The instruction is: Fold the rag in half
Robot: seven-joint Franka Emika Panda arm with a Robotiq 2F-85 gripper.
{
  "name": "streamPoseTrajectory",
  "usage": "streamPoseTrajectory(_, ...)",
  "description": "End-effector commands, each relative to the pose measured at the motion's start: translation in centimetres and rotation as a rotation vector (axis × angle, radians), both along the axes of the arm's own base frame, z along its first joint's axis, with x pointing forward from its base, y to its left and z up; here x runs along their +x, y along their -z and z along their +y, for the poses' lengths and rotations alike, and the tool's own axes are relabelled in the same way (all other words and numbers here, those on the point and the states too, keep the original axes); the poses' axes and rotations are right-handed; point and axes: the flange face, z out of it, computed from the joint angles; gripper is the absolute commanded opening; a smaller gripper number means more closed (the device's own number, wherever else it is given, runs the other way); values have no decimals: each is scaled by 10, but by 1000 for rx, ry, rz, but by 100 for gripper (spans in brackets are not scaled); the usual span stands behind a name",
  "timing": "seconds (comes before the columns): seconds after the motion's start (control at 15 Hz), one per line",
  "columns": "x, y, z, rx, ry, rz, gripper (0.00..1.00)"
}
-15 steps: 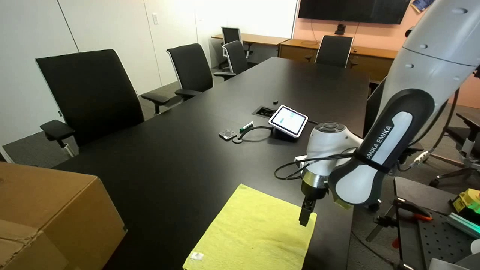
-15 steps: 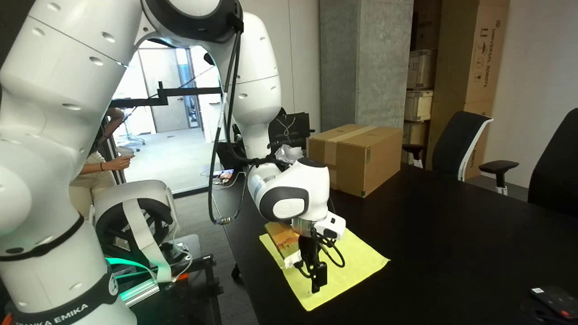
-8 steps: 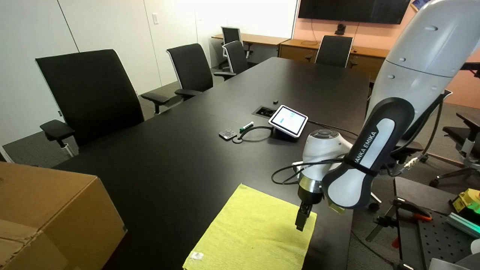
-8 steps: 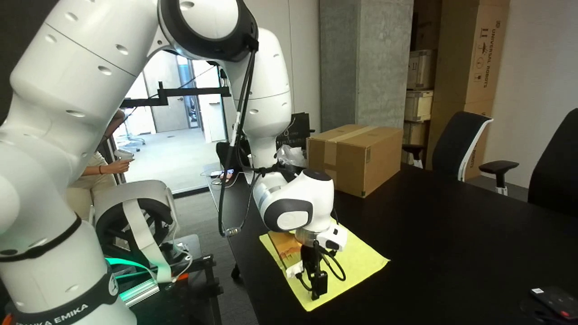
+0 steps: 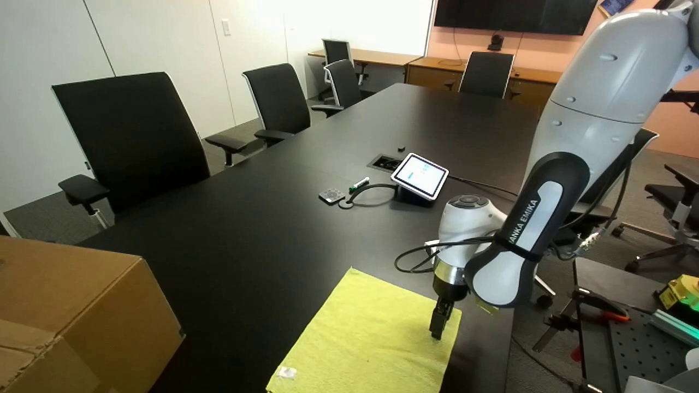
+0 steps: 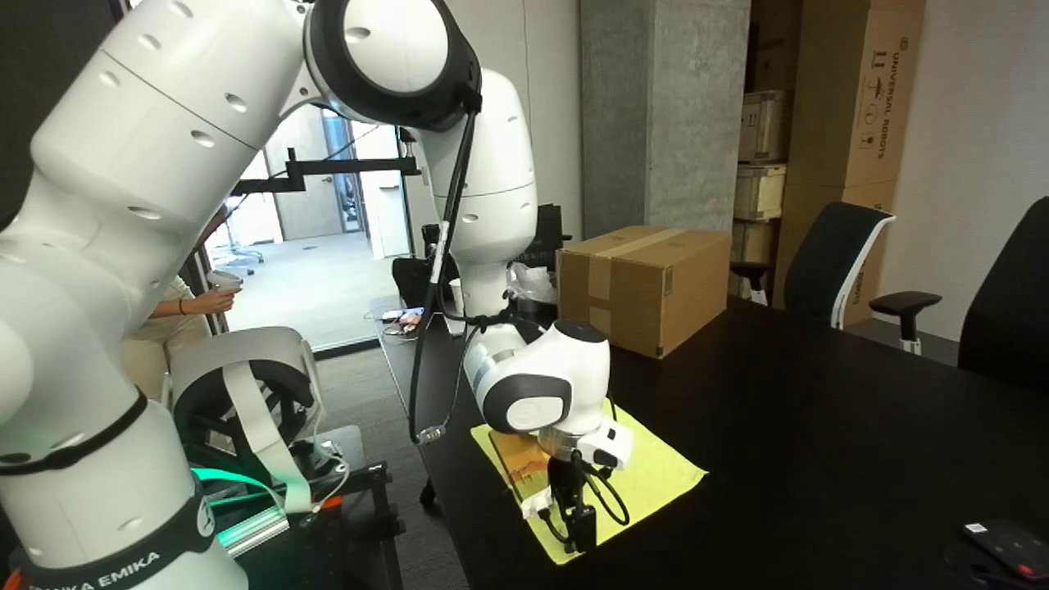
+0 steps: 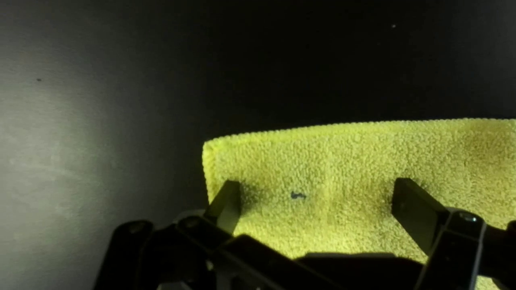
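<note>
A long black conference table (image 5: 306, 164) stretches through a meeting room. On it, near one edge, the bright yellow-green rag (image 5: 360, 338) lies spread flat, with a small white label (image 5: 286, 372) by one corner. A white Franka arm (image 5: 540, 213) reaches down to the cloth; its black fingers (image 7: 417, 215) are set wide apart over the rag, just beside a corner, with fuzzy fabric and a small dark mark (image 7: 298, 195) visible between them. Whether their tips touch the cloth, I cannot tell. Farther along the table are a lit touchscreen tablet (image 5: 419, 176), a green-and-white marker (image 5: 359, 184) and a cable. A taped brown cardboard box (image 6: 623, 295) sits on the table apart from the rag, in both exterior views. Black office chairs (image 5: 131, 142) stand before white wall panels (image 5: 158, 43). At the far end, a dark wall-mounted screen (image 5: 513, 15) hangs on a peach wall (image 5: 445, 43); in an exterior view, a gray concrete column (image 6: 664, 115) rises behind the box.
</note>
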Motion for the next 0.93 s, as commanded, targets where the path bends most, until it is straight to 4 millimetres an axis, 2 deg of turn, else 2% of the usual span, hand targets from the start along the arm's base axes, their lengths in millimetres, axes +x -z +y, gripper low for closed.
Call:
streamPoseTrajectory(0.0,6,4,2,9,-13,-11,79)
streamPoseTrajectory(0.07,6,2,3,10,-10,-11,77)
streamPoseTrajectory(0.4,6,-8,13,26,-18,-3,40)
streamPoseTrajectory(0.6,6,-15,16,33,-22,7,29)
streamPoseTrajectory(0.67,6,-18,16,35,-23,11,20)
streamPoseTrajectory(0.87,11,-23,11,41,-12,17,6)
